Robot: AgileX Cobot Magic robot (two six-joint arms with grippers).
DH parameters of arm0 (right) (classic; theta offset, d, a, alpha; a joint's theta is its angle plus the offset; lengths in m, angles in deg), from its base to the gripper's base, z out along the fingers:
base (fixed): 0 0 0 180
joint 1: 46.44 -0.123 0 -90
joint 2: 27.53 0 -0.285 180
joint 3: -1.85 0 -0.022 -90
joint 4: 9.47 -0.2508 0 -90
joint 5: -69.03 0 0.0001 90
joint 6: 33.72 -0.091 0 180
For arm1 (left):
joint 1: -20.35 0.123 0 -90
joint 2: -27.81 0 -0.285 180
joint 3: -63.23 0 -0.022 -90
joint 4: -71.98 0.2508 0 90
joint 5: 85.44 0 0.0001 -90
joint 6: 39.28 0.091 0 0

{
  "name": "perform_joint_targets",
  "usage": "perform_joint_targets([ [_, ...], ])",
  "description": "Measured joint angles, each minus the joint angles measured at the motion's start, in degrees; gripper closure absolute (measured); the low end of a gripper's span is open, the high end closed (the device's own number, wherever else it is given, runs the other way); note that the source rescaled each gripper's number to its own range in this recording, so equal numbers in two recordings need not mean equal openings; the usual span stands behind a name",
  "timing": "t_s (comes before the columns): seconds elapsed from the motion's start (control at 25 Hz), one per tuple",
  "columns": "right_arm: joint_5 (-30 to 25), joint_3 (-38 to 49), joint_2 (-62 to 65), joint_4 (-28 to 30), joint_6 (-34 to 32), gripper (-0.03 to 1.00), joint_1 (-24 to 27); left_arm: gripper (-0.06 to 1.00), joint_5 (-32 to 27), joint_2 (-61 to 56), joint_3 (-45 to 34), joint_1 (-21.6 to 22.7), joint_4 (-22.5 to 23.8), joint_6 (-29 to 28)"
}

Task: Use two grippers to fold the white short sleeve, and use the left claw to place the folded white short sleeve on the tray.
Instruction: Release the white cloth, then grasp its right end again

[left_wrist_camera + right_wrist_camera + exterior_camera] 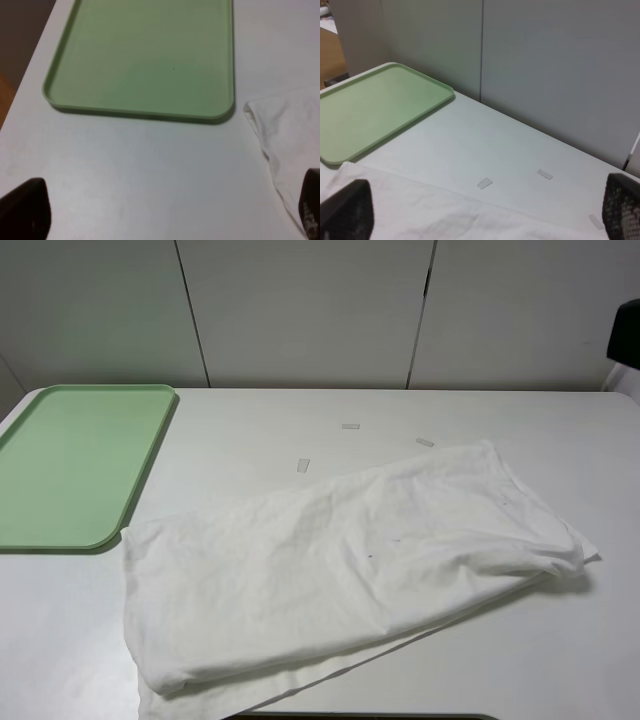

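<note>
white t-shirt [340,560] lies rumpled on the table [560,660], its corner just beside the green tray [60,460]. left gripper [168,207] and right gripper [484,207] both gape wide, holding nothing.

One pale green tray [60,465] sits on a single white tabletop [560,660]. One white short sleeve [340,560] lies just beside the tray. Three small tape strips [350,426] dot the surface farther from the tray. Two pincers appear, the left pincer [167,210] and the right pincer [484,210], each showing two black fingers [25,210].
</note>
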Motion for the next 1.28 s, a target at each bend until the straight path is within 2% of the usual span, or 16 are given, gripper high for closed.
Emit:
perform_joint_targets([
  [0.52, -0.42, 0.0, 0.0, 0.0, -0.71, -0.03, 0.0, -0.05, 0.0, 0.0, 0.0, 0.0, 0.0, 0.0],
  [0.8, -8.55, 0.0, 0.0, 0.0, -5.92, -0.03, 0.0, -0.05, 0.0, 0.0, 0.0, 0.0, 0.0, 0.0],
  [1.12, -11.18, 0.0, 0.0, 0.0, -6.63, -0.03, 0.0, -0.05, 0.2, 0.0, 0.0, 0.0, 0.0, 0.0],
  [1.28, -16.19, 0.0, 0.0, -0.39, -8.51, -0.03, 0.0, -0.05, 0.2, 0.0, 0.0, 0.0, 0.0, 0.0],
])
